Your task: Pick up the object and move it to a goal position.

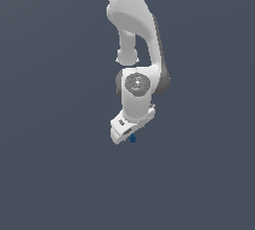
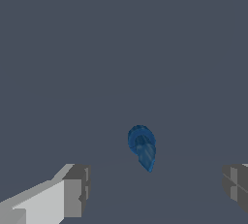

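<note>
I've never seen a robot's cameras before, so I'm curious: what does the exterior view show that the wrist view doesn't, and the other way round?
Only the exterior view shows the white arm reaching down, its gripper just above the dark-blue object, a mere speck there. Only the wrist view shows the object's teardrop shape close up and the two grey fingertips standing wide apart, the object lying in line with the gap between them, untouched. Both share the object and the plain dark grey background.

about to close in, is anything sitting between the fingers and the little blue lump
Nothing visible does. In the wrist view the blue lump lies on bare grey surface, with the two fingers spread wide to either side and only open floor between them.
</note>
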